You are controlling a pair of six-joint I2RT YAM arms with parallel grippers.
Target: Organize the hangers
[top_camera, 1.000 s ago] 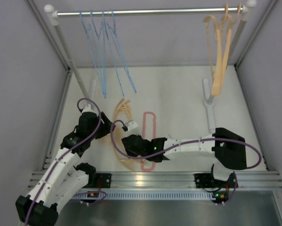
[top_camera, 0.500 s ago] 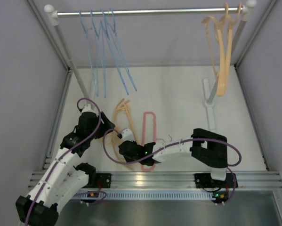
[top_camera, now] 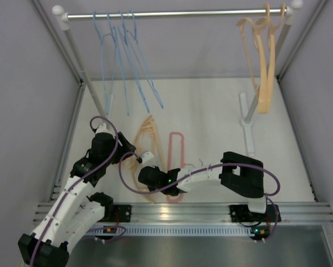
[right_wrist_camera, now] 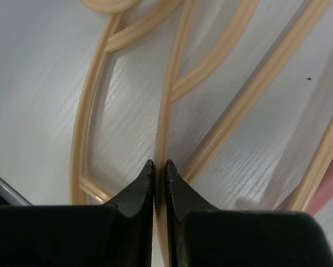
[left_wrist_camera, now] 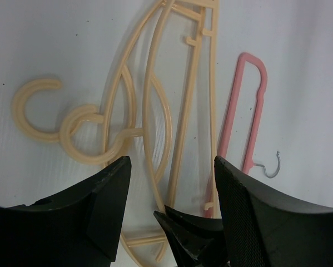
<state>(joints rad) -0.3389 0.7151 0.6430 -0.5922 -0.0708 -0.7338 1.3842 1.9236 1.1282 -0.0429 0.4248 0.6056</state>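
Several thin light-blue hangers point(top_camera: 124, 61) hang at the left of the rail point(top_camera: 183, 13), and peach hangers point(top_camera: 262, 61) hang at its right. Two overlapping peach hangers point(left_wrist_camera: 155, 100) lie flat on the table beside a pink hanger point(left_wrist_camera: 249, 111) with a metal hook. My right gripper point(right_wrist_camera: 160, 164) is shut on a thin curved bar of one peach hanger point(right_wrist_camera: 169, 100), low at the pile's near end point(top_camera: 145, 177). Just above the pile hovers my left gripper point(left_wrist_camera: 170, 167), open with nothing between its fingers; it sits left of the pile point(top_camera: 130, 156).
The rail's two upright posts point(top_camera: 249, 108) stand on the white table at the back left and right. Grey side walls close the workspace. An aluminium rail point(top_camera: 172, 211) runs along the near edge by the arm bases.
My right arm came down to the table and its jaws closed on the peach hanger's bar. The hanging hangers swung slightly. The left arm stayed put.
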